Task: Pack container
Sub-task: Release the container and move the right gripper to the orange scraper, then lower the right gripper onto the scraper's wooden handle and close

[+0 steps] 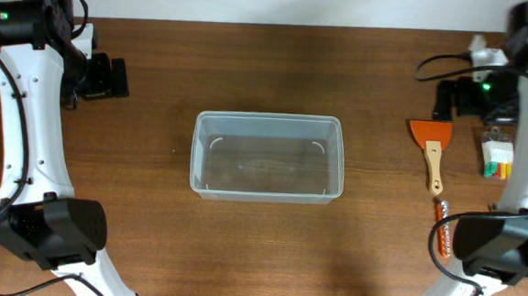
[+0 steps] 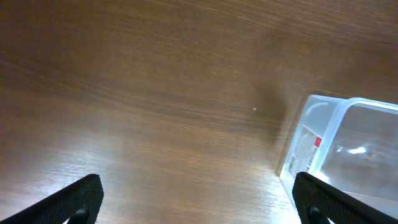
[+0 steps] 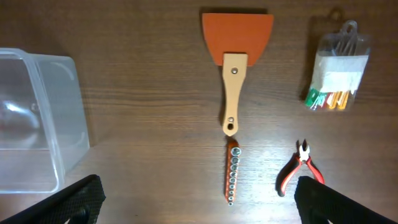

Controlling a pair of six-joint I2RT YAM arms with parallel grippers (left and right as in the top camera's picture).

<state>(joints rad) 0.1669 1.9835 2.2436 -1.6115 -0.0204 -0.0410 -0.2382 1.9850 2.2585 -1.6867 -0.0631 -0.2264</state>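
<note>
Claws both spread wide, pinching nothing: left gripper (image 2: 200, 203) over bare table (image 2: 155, 93), right gripper (image 3: 200, 203) above tools. We count one container (image 1: 270, 119), mid-table between arms. Right of it, four items: one orange scraper (image 3: 236, 34), one socket strip (image 3: 232, 171), one red-handled cutters (image 3: 300, 167), one clear packet (image 3: 337, 68).

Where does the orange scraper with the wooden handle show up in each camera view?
Overhead: the orange scraper lies on the table to the right of the clear container, blade towards the top of the picture.
Left wrist: not in it.
Right wrist: top centre, blade up.
Shared landmark: the clear container, in the centre of the overhead view, at the right edge in left wrist, at the left edge in right wrist.
</note>
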